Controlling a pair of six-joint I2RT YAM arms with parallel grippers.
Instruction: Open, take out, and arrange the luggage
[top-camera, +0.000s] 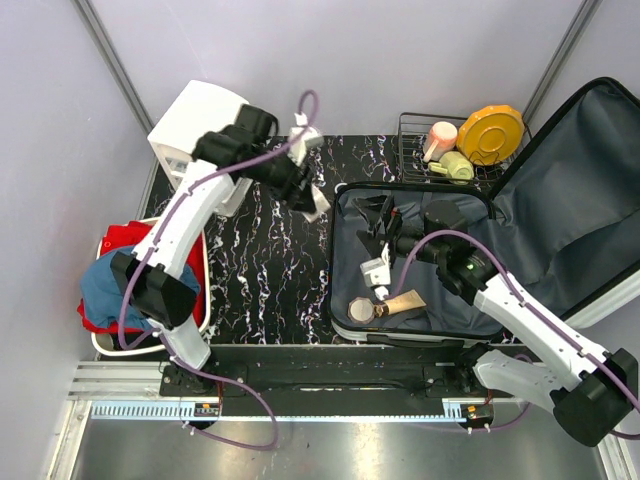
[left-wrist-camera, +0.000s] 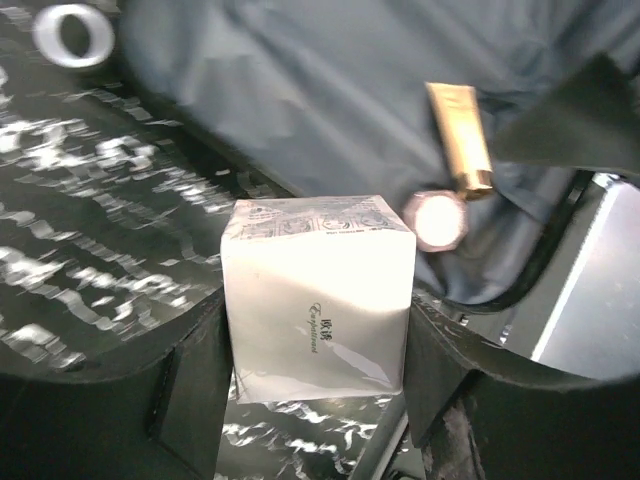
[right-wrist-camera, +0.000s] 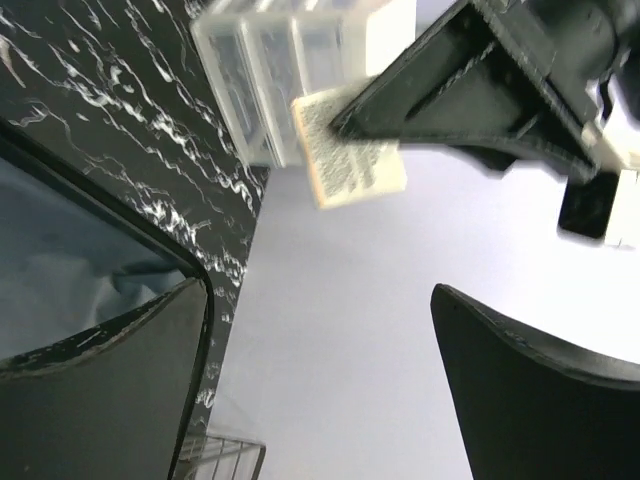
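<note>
Black marble-patterned tabletop (top-camera: 270, 290) with white veining fills the middle of the overhead view. The large hard-shell suitcase (top-camera: 560, 215) lies open at centre right, and its dark grey fabric lid leans towards the upper right.

Left of the case, the left gripper (top-camera: 310, 195) clamps a small white glossy carton (left-wrist-camera: 318, 310) between its black pads. The wrist view shows flat faces, crisp edges and fine print on the front. The right gripper (top-camera: 377, 270) hangs over the case's upper half with its fingers spread and nothing between them. Just below it, a gold tapered tube (top-camera: 405, 302) and a round shiny lidded compact (top-camera: 360, 309) lie on the soft lining.

The step in hand looks like placing the carton on the table.
- **Orientation:** keep it level and square to the white translucent drawer unit (top-camera: 195, 120) at upper left.
- **Placement:** lower it onto bare marble well apart from the case rim.
- **Release:** let go only once its base sits flat, because the slick wrapping could slide against the pads.
- **Exit:** lift straight up so the light box is not tipped.
</note>
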